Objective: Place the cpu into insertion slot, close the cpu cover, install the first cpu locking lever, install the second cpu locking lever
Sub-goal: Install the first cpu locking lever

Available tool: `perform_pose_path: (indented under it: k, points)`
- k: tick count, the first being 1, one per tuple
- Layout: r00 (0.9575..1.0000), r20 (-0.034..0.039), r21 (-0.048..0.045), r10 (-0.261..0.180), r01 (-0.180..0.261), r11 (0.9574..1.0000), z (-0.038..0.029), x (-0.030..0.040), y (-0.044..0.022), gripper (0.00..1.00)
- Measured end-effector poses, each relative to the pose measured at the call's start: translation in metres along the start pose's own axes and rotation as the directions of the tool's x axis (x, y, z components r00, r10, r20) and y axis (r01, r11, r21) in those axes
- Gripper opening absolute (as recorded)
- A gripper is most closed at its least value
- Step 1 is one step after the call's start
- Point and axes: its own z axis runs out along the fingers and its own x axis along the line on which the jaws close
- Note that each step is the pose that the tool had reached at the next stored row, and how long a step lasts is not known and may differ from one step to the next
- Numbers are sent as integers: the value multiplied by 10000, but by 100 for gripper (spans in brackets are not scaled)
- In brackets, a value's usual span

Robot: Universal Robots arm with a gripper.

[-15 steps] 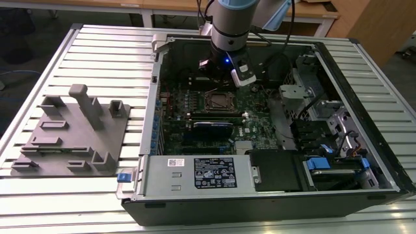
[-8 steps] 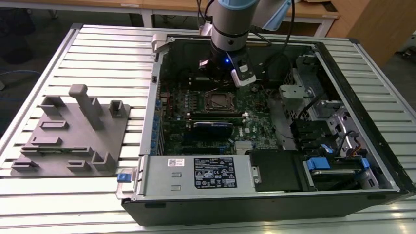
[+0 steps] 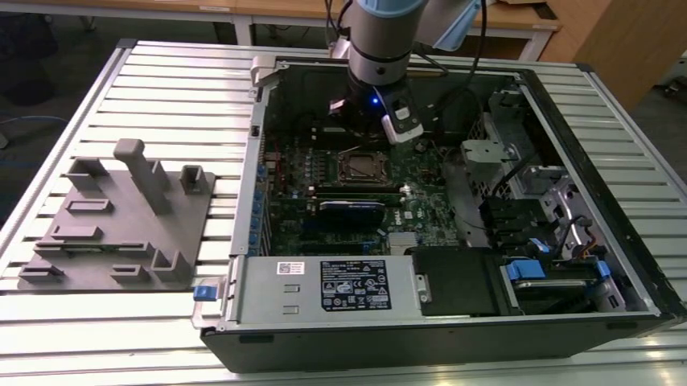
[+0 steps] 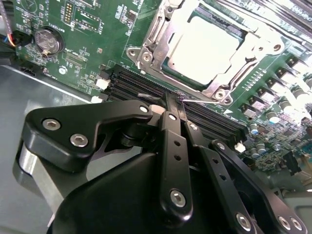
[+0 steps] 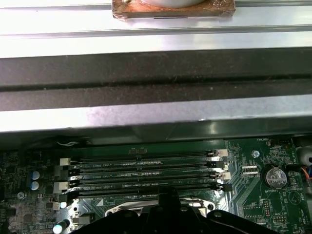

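The cpu (image 4: 204,46) lies flat in the insertion slot (image 3: 363,169). Its matte silver-grey top faces up off the green motherboard (image 4: 87,48). It is square, with no long axis, and the edge nearest the gripper runs parallel to the long black memory slots (image 4: 141,85). The cpu cover (image 4: 160,34), a thin glossy metal frame with rounded screw lugs, sits down around the chip and hides its margins and the socket rim.

The gripper (image 4: 173,100), made of black bolted link plates, has its fingers pressed together just above the memory slots beside the socket. A thin wire rod (image 4: 146,95), perhaps a locking lever, crosses at the tips, though whether it is pinched there is hard to make out.

In the exterior view the arm's wrist covers the gripper. A grey moulded fixture (image 3: 118,217) sits at nine o'clock from the computer case (image 3: 601,145) on the ribbed metal table (image 3: 161,80). A round coin cell (image 5: 275,176) gleams near the slot ends.
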Motion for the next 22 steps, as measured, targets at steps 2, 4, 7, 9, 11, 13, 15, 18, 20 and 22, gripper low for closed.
perform_pose_path:
  k: [2, 4, 7, 9, 11, 13, 15, 18, 20, 22]
  points:
    - [9999, 100, -9, -23, 24, 10000, 6, 1, -1, 10]
    - [9999, 153, -4, -36, 36, 10000, 9, 3, 1, 10]
    - [9999, 172, -1, 3, -3, 10000, 13, 4, 4, 10]
    - [9994, 230, 12, 252, -252, 9997, 19, 4, 4, 10]
    - [9978, 310, 22, 588, -589, 9983, 26, 4, 3, 10]
    - [9956, 375, 28, 857, -858, 9963, 34, 5, 1, 10]
    - [9934, 424, 32, 1062, -1064, 9943, 41, 7, 2, 10]
    - [9905, 486, 31, 1285, -1288, 9917, 50, 18, 6, 10]
    - [9901, 493, 32, 1315, -1318, 9913, 51, 24, 9, 10]
    - [9900, 496, 33, 1319, -1322, 9912, 52, 25, 15, 10]
